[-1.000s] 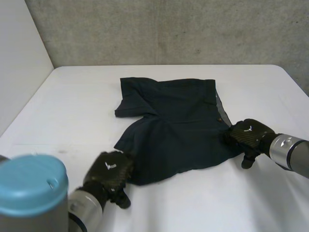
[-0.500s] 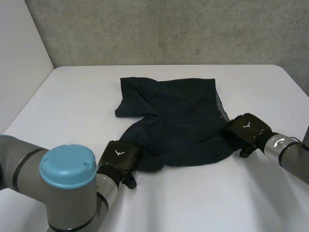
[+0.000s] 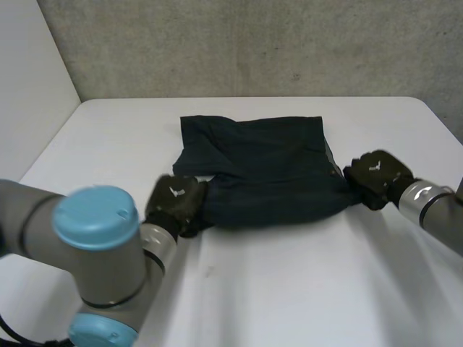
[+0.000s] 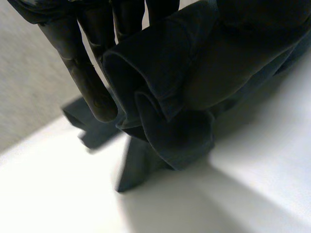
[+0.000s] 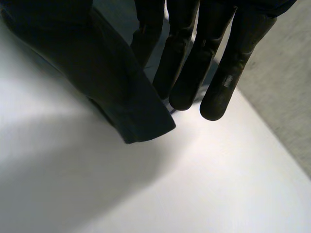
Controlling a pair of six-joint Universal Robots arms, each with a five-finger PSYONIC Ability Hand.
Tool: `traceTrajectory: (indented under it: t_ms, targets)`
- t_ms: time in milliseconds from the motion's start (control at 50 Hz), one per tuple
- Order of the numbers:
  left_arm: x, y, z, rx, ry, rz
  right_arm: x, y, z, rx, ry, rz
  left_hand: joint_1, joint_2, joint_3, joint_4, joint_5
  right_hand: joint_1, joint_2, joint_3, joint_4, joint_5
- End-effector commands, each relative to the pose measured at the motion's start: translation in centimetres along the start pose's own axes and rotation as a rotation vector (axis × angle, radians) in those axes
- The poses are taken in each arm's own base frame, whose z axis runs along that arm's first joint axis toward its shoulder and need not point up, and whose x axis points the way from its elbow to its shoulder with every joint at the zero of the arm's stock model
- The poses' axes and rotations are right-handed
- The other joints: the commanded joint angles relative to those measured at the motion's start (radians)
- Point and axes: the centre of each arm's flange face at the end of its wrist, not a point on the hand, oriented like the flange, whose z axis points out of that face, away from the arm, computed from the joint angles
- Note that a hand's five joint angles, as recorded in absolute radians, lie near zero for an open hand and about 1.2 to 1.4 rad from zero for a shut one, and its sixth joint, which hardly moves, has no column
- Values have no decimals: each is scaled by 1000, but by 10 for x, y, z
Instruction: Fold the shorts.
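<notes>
Shorts: the dark navy shorts (image 3: 264,170) lay in the middle of the white table (image 3: 289,289). Their far part was spread flat and their near edge was gathered into a thick fold running between the two hands.
Left hand: the left hand (image 3: 177,204) sat at the near-left corner of the shorts, knuckles up. In its wrist view the fingers (image 4: 92,73) ran almost straight, and bunched folds of cloth rose against them into the palm — the cloth was pinched there.
Right hand: the right hand (image 3: 376,176) was at the right end of that near edge, touching the cloth. In its wrist view the fingers were nearly straight and close together. A hemmed corner of the shorts hung from the thumb side, clear of the table with shadow under it — held in a pinch.
Arms: the left arm (image 3: 94,246) crossed the near-left of the table, and the right arm (image 3: 434,213) came in from the right.
Backdrop: a grey concrete wall (image 3: 253,43) stood behind the table.
</notes>
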Motion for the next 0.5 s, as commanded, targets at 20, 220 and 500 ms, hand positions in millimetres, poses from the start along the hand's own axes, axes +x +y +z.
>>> traceTrajectory:
  t_ms: [20, 220, 500]
  targets:
    - [-37, -54, -38, 33, -63, 114, 17, -62, -45, 39, 47, -15, 292, 202, 220, 193, 233, 454, 220, 217, 208, 254]
    - [-51, -88, -116, -63, -19, 241, 19, -112, -113, -17, 36, -21, 292, 202, 220, 193, 233, 454, 220, 217, 208, 254]
    - [-48, -20, -61, -297, 18, 364, -33, -65, -93, -311, -196, -66, 292, 202, 220, 193, 233, 454, 220, 217, 208, 254]
